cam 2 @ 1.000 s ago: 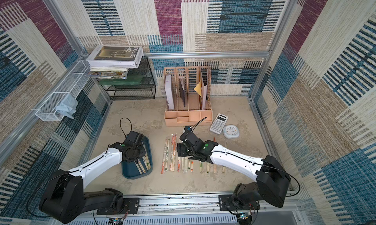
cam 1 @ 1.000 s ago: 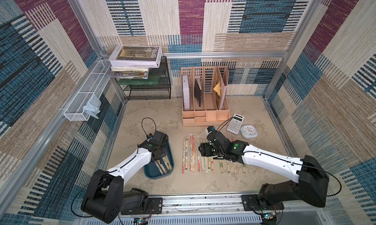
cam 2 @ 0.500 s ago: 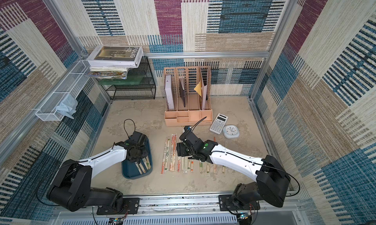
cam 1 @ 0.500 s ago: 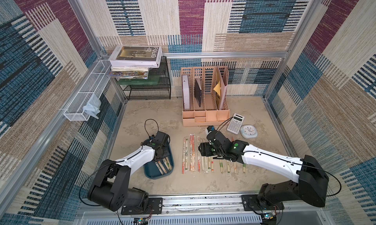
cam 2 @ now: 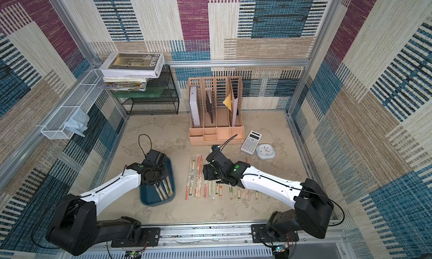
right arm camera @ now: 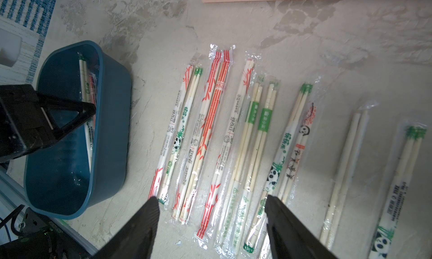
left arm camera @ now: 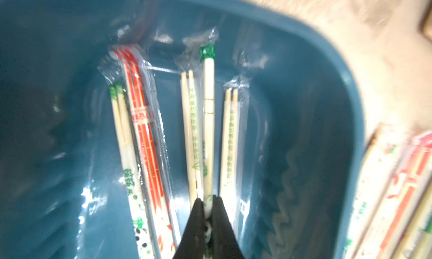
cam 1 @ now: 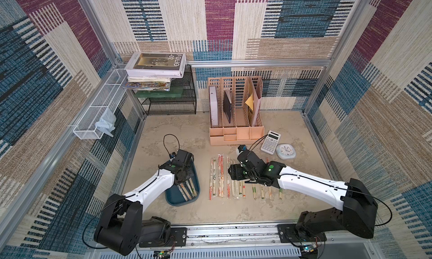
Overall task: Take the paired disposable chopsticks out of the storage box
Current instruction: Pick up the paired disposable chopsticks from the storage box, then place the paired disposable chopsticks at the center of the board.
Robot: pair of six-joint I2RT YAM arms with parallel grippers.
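The storage box [cam 1: 172,195] is a dark teal tray at the front left, and several paired disposable chopsticks [left arm camera: 140,133] lie in it in clear sleeves. My left gripper [left arm camera: 208,200] reaches down into the box [left arm camera: 350,110]. It is shut on one green-tipped sleeved pair [left arm camera: 208,129] around its middle. Several more pairs [right arm camera: 210,129] lie in a row on the table to the right of the box [right arm camera: 112,129]. My right gripper [right arm camera: 211,199] hovers open over that row [cam 1: 219,176], holding nothing.
A peach file organiser [cam 1: 235,115] stands at the back, with a calculator [cam 1: 270,142] and a small round clock [cam 1: 285,151] to its right. A black mesh rack [cam 1: 173,101] with stacked books is at the back left. A white wire basket [cam 1: 98,110] hangs on the left wall.
My left jaws have closed onto the green-tipped pair inside the box. The right arm has not moved.
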